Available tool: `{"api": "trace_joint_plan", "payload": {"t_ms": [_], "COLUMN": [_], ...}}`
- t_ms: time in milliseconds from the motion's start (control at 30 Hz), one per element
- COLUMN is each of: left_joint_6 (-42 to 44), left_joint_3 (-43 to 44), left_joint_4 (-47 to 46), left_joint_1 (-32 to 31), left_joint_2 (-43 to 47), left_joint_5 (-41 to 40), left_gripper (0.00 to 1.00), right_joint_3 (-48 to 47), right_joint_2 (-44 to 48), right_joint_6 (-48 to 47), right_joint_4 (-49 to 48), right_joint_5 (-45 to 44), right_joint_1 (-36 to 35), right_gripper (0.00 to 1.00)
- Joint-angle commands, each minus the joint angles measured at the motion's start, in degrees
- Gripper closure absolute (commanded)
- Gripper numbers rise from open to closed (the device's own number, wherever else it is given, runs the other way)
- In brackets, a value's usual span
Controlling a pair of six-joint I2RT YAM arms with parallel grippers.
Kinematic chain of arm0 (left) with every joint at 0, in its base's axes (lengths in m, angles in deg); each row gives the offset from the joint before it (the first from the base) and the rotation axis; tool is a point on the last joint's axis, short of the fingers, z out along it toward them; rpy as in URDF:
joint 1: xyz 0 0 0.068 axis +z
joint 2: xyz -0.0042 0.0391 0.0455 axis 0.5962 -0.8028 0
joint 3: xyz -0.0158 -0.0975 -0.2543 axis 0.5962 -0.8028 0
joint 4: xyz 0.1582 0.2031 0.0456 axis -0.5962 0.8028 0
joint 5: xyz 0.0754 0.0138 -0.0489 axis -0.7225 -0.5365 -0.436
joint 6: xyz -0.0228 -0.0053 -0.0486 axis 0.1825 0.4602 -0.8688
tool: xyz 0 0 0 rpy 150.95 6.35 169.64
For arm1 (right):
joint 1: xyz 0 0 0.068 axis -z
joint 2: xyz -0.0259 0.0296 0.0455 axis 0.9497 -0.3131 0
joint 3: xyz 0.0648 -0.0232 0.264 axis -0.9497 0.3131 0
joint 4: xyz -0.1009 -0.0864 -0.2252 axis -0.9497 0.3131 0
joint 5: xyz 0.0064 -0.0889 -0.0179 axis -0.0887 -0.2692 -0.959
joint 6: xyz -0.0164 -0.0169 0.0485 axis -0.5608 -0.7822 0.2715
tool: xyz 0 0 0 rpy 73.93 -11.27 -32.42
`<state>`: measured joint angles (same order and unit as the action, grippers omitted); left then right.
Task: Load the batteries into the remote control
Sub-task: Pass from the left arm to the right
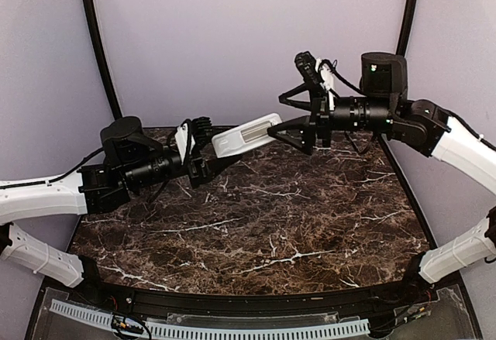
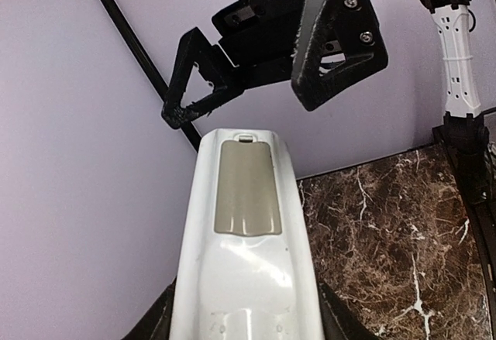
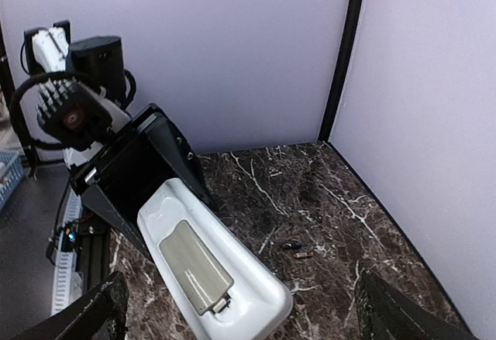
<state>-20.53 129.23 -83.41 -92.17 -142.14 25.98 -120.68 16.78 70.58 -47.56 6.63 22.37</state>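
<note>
The white remote control [image 1: 246, 135] is held in the air, back side up, with my left gripper [image 1: 203, 158] shut on its near end. A beige-grey cover [image 2: 246, 189] sits closed over the compartment, its latch toward the far end. My right gripper [image 1: 277, 115] stands open, its fingers either side of the remote's far tip [image 3: 248, 305] without touching it. Two small batteries [image 3: 297, 249] lie side by side on the marble below. In the left wrist view the remote [image 2: 244, 262] fills the middle, and the right gripper [image 2: 248, 100] hangs just beyond it.
The dark marble table [image 1: 263, 224] lies under both arms. Lilac walls with black posts [image 3: 341, 53] close in the back and sides. A perforated white strip [image 1: 209, 326] runs along the near edge.
</note>
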Motion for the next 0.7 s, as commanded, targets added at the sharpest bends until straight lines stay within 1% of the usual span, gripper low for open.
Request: {"api": "trace_joint_plan", "payload": {"t_ms": [0, 67, 133, 267, 333, 400, 467, 600, 667], "left_joint_6": [0.63, 1.11, 1.09, 0.85, 0.68, 0.57, 0.71, 1.06, 1.08], "left_joint_3": [-3.42, -4.75, -5.37, -6.23, -6.41, -6.44, -6.48, -6.77, -6.79], "left_joint_4": [-16.31, -18.49, -19.95, -22.32, -22.87, -23.06, -22.90, -22.72, -22.80], "left_joint_1": [-1.65, -2.05, -2.20, -2.62, -2.73, -2.83, -2.94, -3.19, -3.23], "left_joint_2": [1.95, 1.76, 1.47, 0.72, 0.46, 0.41, 0.32, 0.31, 0.34], "left_joint_5": [-6.21, -7.25, -7.64, -8.47, -8.71, -8.93, -8.94, -9.34, -9.60], "left_gripper": [1.00, 1.00, 1.00, 1.00, 1.00, 1.00, 1.00, 1.00, 1.00], "right_joint_3": [0.86, 1.81, 3.10, 4.43, 4.05, 3.60, 3.71, 3.92, 3.70], "right_joint_2": [-0.05, 0.04, -0.16, -1.51, -2.76, -3.78, -4.31, -4.71, -5.04], "right_joint_6": [22.74, 28.40, 32.24, 36.92, 38.11, 39.03, 39.97, 40.29, 39.93], "right_joint_4": [-7.20, -9.94, -12.91, -18.84, -20.46, -20.96, -22.42, -25.05, -25.26], "right_joint_5": [4.31, 3.58, 3.16, 7.52, 11.11, 12.94, 13.89, 14.44, 14.63], "right_joint_1": [3.32, 3.75, 3.77, 3.67, 3.61, 3.51, 3.34, 2.67, 2.27], "right_gripper": [0.01, 0.03, 0.08, 0.19, 0.24, 0.30, 0.37, 0.45, 0.51]}}
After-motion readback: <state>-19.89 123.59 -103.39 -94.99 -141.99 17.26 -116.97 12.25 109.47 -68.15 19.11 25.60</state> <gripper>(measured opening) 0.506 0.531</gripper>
